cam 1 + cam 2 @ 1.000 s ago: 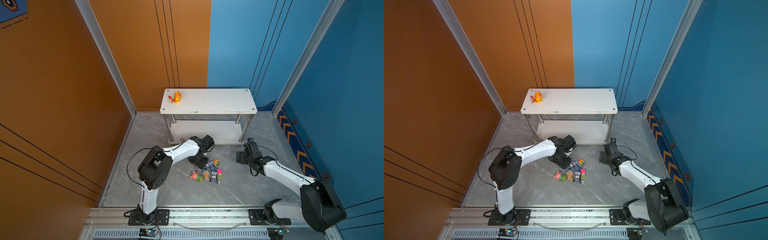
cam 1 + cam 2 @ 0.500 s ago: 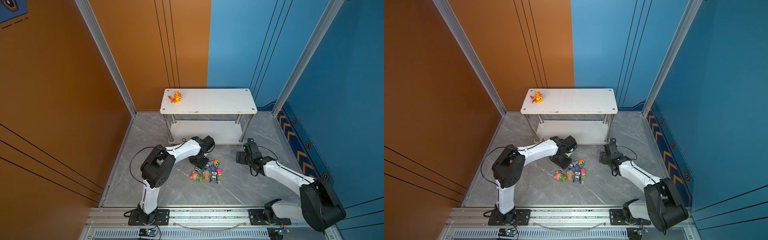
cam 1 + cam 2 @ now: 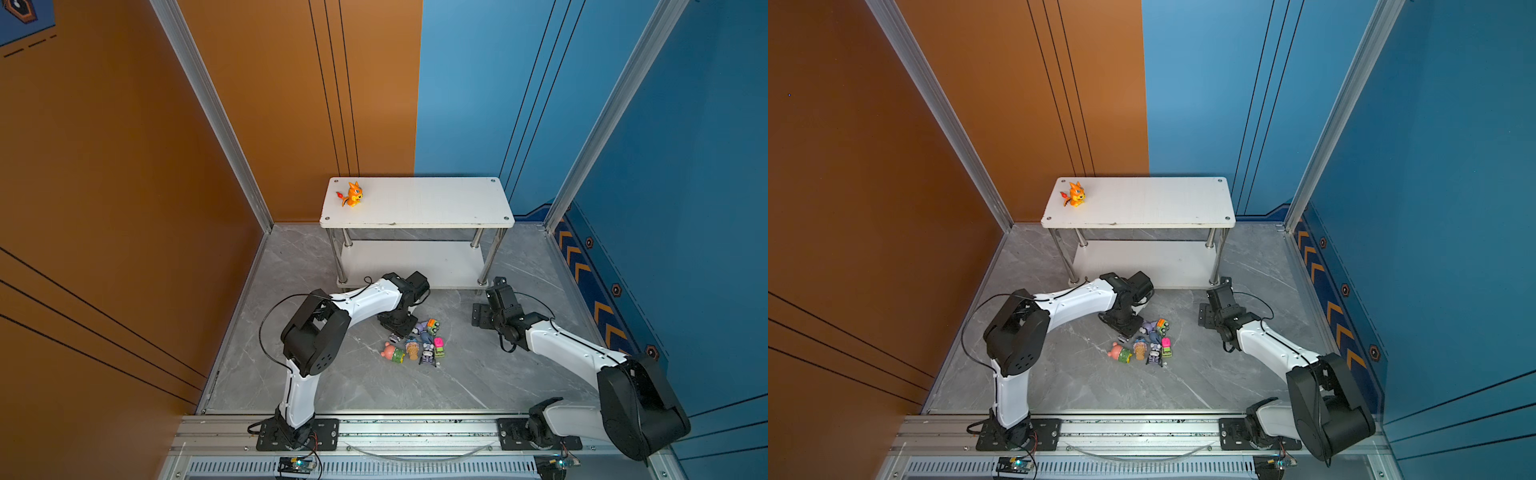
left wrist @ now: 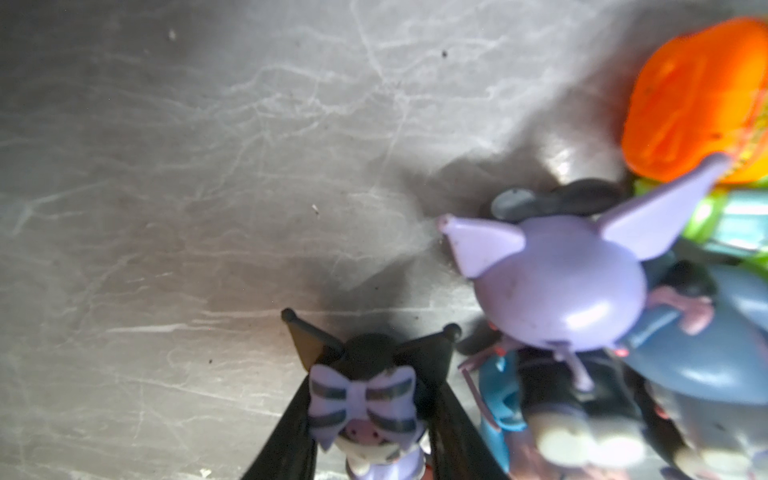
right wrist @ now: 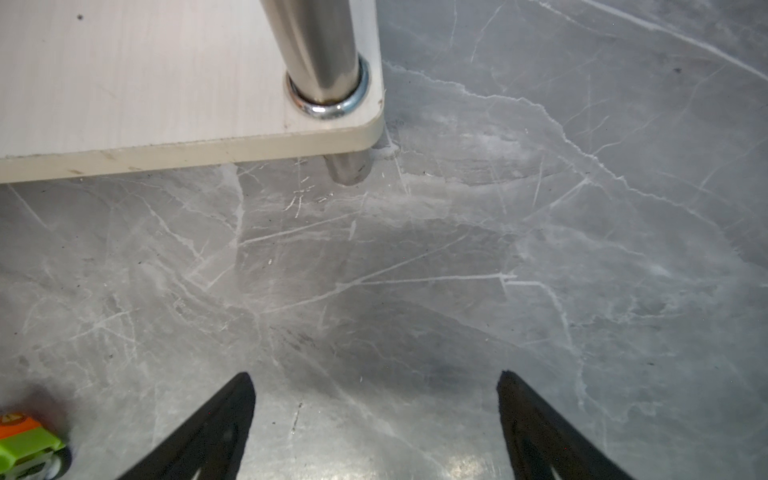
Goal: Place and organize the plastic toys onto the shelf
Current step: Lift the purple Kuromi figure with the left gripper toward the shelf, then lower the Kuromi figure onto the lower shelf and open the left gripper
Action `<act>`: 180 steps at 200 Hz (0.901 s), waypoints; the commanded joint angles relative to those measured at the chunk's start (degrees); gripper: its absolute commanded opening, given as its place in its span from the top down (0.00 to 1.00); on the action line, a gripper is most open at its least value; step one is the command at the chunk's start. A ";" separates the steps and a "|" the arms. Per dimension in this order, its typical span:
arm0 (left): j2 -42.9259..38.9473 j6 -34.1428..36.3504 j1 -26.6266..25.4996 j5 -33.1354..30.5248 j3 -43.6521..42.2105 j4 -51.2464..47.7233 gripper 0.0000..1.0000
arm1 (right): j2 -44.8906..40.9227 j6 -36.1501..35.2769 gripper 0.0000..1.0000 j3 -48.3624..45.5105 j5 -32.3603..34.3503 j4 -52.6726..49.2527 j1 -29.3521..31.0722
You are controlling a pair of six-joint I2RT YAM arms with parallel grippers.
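One toy, the orange dragon [image 3: 352,194], stood on top board of shelf [image 3: 419,205], well beyond both hands. Other toys [image 3: 417,343] lay bunched on table [image 3: 353,386], just beside L hand [image 4: 368,440]. Its fingers [image 4: 286,449] pressed both sides of a black imp [image 4: 365,399] w/ striped bow. R hand [image 5: 376,374] wide open, empty, shelf just ahead of it. Imp prob. light, hard, slick: hold across head, not horns.
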 commanded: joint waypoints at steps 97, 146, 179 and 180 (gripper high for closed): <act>-27.34 -2.75 8.57 -15.78 -18.37 36.44 0.73 | -0.14 0.63 0.07 -0.48 -0.59 0.50 -0.43; -25.27 0.12 8.88 -22.35 -26.69 57.98 0.73 | -0.40 0.63 0.07 -0.59 -0.41 0.54 -0.42; -21.97 3.11 9.06 -27.59 -31.41 71.51 0.73 | -0.35 0.68 0.07 -0.87 -0.62 0.68 -0.43; -21.83 3.19 9.06 -27.64 -31.49 71.91 0.73 | -0.39 0.70 0.07 -0.82 -0.59 0.67 -0.39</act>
